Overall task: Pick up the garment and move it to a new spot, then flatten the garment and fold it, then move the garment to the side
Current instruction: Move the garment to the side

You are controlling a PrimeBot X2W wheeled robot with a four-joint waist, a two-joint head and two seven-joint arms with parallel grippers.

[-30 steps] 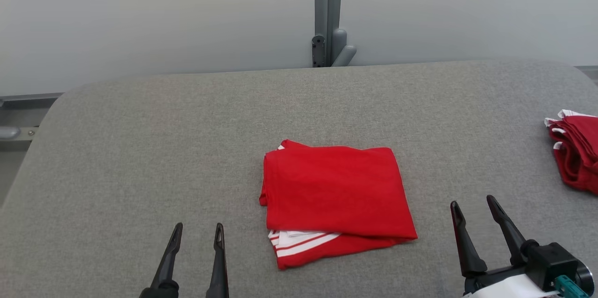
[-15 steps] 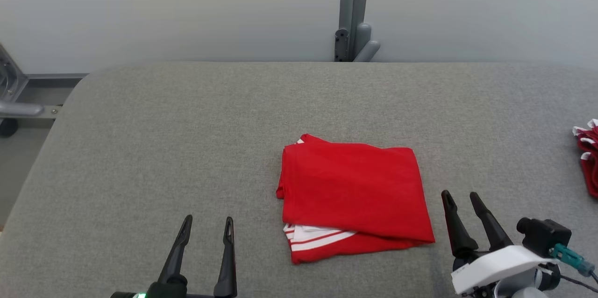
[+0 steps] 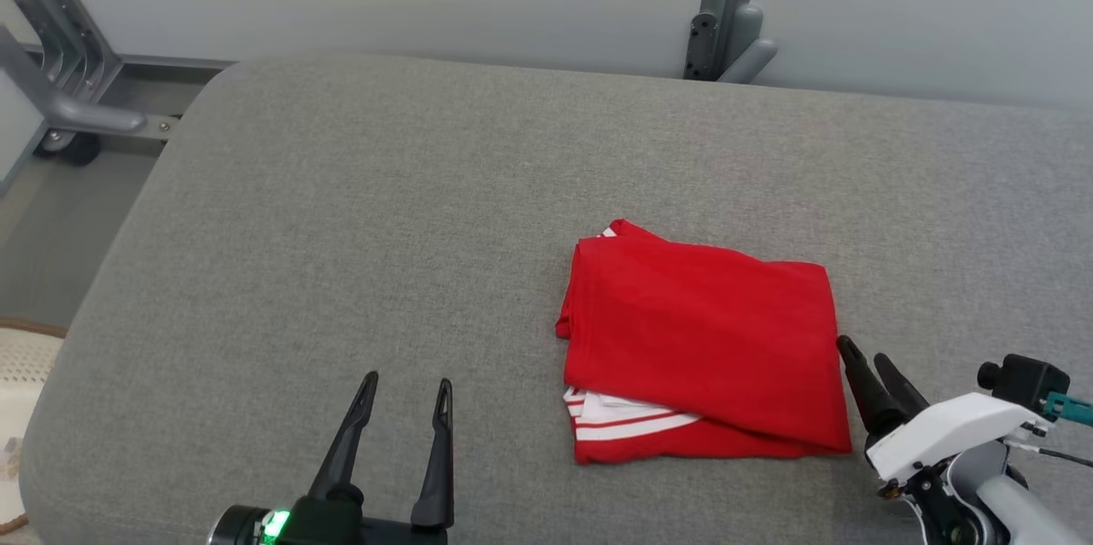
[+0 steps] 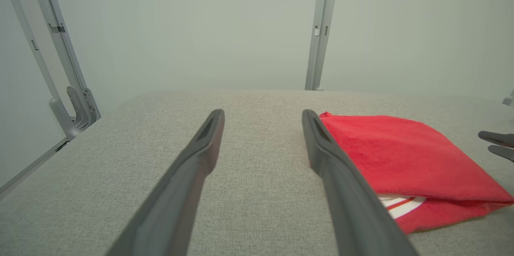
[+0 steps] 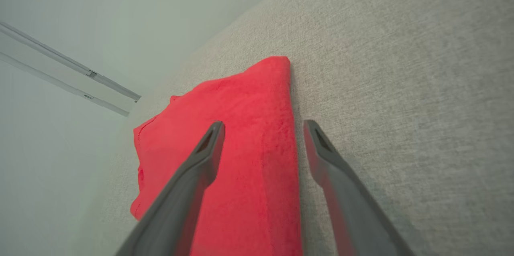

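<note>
The garment [image 3: 704, 340] is red with white stripes and lies folded into a rectangle on the grey padded table [image 3: 341, 229], right of the middle. My right gripper [image 3: 862, 350] stands open at the garment's right edge; in the right wrist view that edge of the garment [image 5: 257, 127] runs between its two fingers, whether touching I cannot tell. My left gripper [image 3: 405, 384] is open and empty near the front edge, well left of the garment. In the left wrist view the garment [image 4: 401, 155] lies to the right of the left gripper [image 4: 263, 113].
A grey post with a bracket [image 3: 726, 32] rises behind the table's far edge. A metal frame on a wheel [image 3: 60, 101] stands beyond the table's left corner, and something pale and woven [image 3: 21, 408] sits on the floor at the left.
The head camera has swung left, shifting the whole picture right and taking the red pile at the right out of sight. My right gripper has moved in to the garment's right edge.
</note>
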